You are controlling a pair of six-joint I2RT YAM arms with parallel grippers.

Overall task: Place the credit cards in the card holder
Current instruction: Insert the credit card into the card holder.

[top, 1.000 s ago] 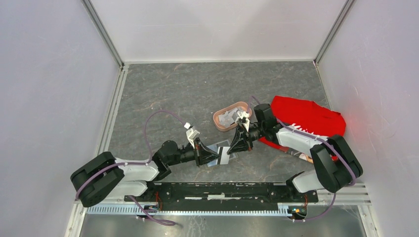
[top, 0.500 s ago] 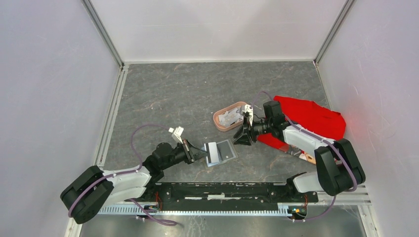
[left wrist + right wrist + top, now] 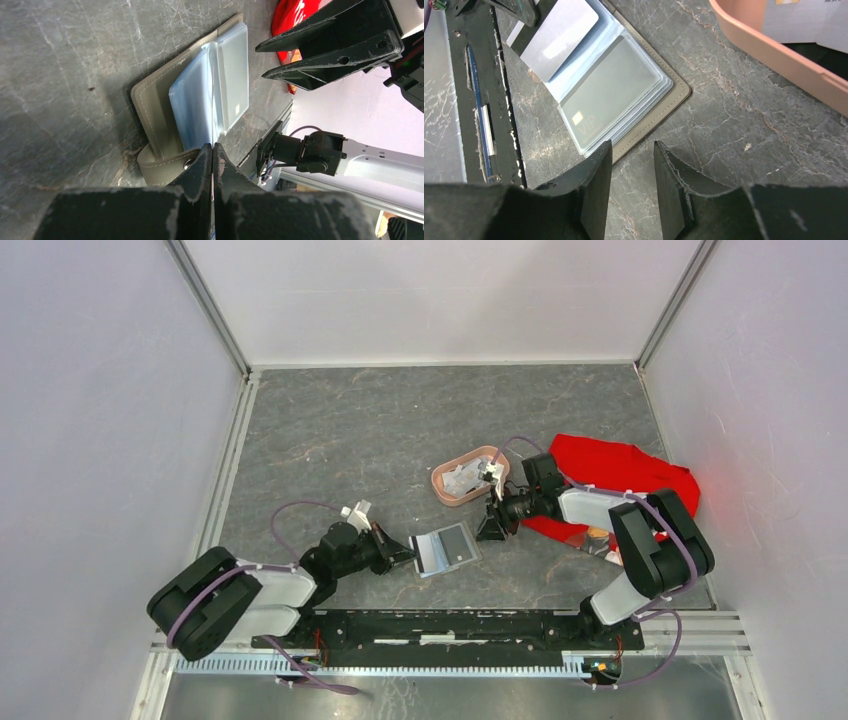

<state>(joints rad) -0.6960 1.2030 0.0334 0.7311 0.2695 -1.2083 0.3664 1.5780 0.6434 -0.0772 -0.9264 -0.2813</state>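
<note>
**Half-seated card is risking a jam**

The left gripper (image 3: 213, 148) is pinching shut on the edge of a silver card (image 3: 559, 40). That card is lying askew over the left leaf of the holder (image 3: 452, 546) and, as far as I can judge, is only partly inside a sleeve. Pushed at that angle, its corner is likely to catch on the sleeve mouth and buckle the soft plastic. It could also slide the whole holder rightward, since nothing is pinning it down.

The right gripper (image 3: 631, 150) is hovering just above the holder's right corner, its jaws standing narrowly apart and gripping nothing. Dropping lower, it could nudge the leaves or flip them shut. More cards (image 3: 462, 478) are waiting in the pink tray (image 3: 774, 55), just beyond the holder on the far side.

The holder is lying open and flat on the table, near the arms and between the two grippers. It is showing an olive-grey stitched cover and a stack of clear bluish sleeves. A right-hand sleeve is already holding a pale VIP card (image 3: 601, 102).
</note>
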